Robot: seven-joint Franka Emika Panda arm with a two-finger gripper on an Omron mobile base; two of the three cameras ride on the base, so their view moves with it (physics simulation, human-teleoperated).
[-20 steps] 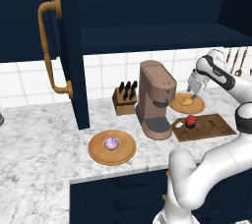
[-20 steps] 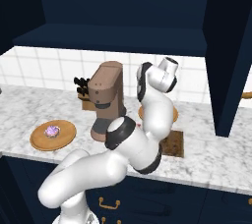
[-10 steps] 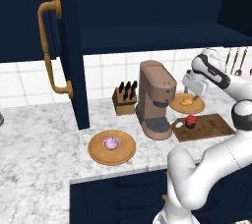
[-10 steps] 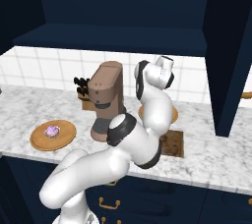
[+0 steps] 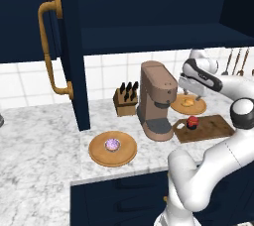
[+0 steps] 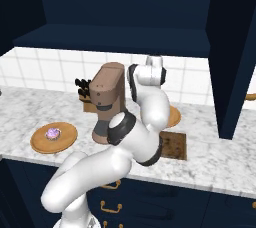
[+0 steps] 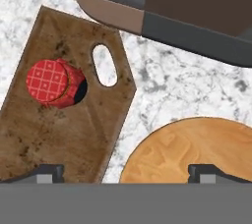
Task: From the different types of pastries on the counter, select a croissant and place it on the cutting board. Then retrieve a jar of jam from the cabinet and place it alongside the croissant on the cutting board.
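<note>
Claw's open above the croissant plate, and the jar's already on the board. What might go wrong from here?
1. The coffee machine stands right beside the plate; the open claw may bump it while descending on the croissant.
2. The jar stands on the cutting board near the plate; reaching for the croissant could knock it over.

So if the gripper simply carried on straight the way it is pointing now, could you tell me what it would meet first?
The open gripper points down at the counter between the cutting board and the round wooden plate. Most likely it meets bare marble or the plate's near edge first; depth is unclear.
</note>
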